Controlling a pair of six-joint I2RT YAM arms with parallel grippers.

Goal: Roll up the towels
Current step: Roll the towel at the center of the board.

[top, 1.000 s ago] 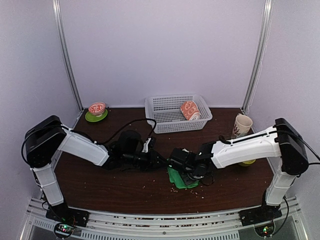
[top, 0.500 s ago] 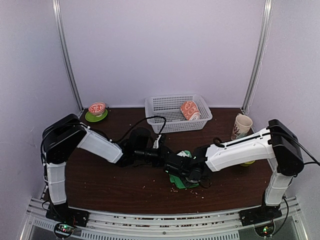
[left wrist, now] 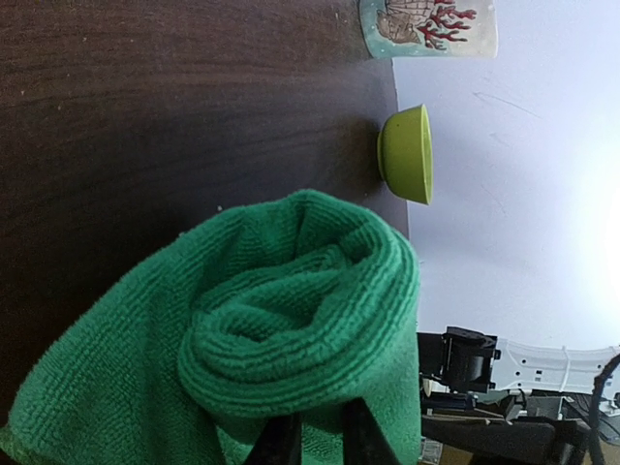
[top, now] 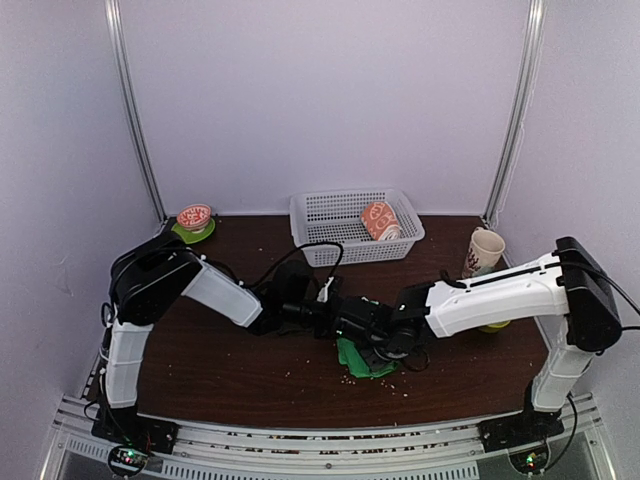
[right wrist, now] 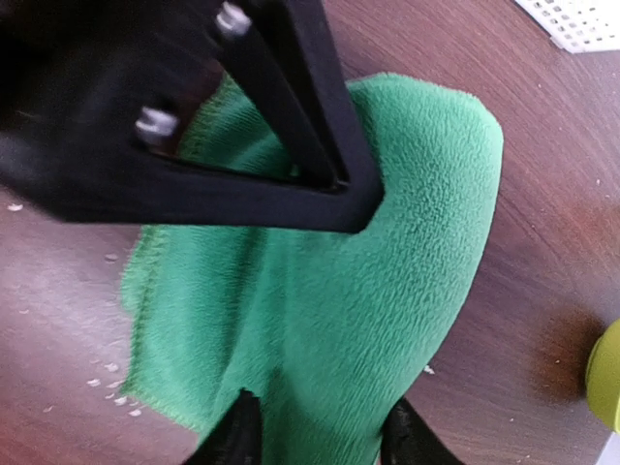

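Observation:
The green towel (top: 366, 360) lies partly rolled on the brown table's middle, its coiled end (left wrist: 291, 310) facing the left wrist camera. My left gripper (left wrist: 315, 424) is shut on a fold at the roll's near edge; from above it sits at the towel's top left (top: 335, 318). My right gripper (right wrist: 320, 426) stands open, its two fingers apart on either side of the towel's plush back (right wrist: 387, 252), right beside the left gripper (top: 368, 326). The peach-orange towel (top: 380, 220) lies rolled in the white basket (top: 330, 215).
A patterned mug (top: 485, 250) stands at the right, a lime-green bowl (left wrist: 407, 153) near it under the right arm. A red-and-white item on a green saucer (top: 194, 222) sits at the back left. Crumbs dot the table around the towel.
The left arm has stretched further right toward the towel. The right gripper's jaws have come apart from a tight pinch and now straddle the green towel.

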